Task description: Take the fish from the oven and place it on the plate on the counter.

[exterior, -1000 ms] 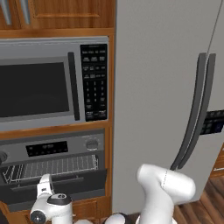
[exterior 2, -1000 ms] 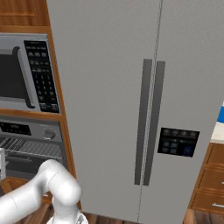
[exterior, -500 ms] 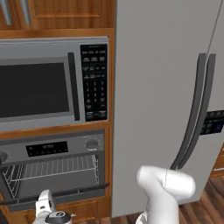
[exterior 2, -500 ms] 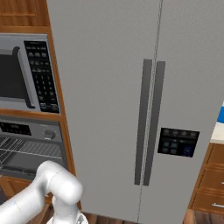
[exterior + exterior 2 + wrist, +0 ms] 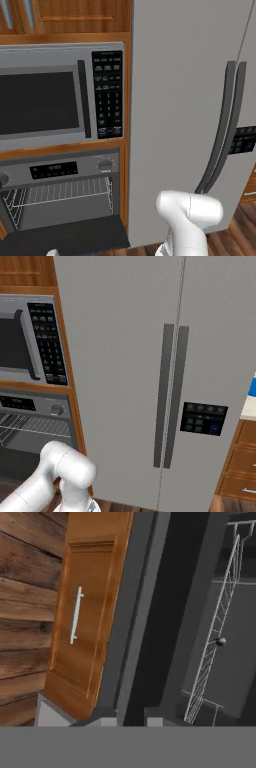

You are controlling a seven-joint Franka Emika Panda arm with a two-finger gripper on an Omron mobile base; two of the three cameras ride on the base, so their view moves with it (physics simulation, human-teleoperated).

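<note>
Plainly the job is at its first step: pulling the oven door down open. The oven's door hangs open below the microwave, and the wire rack shows inside the dark cavity. In the hand view the camera is rolled onto its side, looking past a wooden cabinet door with a pale bar handle and along the oven's grey frame to the rack, which stands edge-on there. A small dark round spot sits at the rack in that view; whether it belongs to the fish I cannot tell, and no silver-grey body is clear on the rack from the base views either. The hand itself is low by the oven door, and its fingers are not shown well enough to say whether they are open or closed, or on anything. A strip of blue at the right edge past the fridge may be the plate. Next, I judge, the hand must find the fish on the rack, then swing right toward the plate.
</note>
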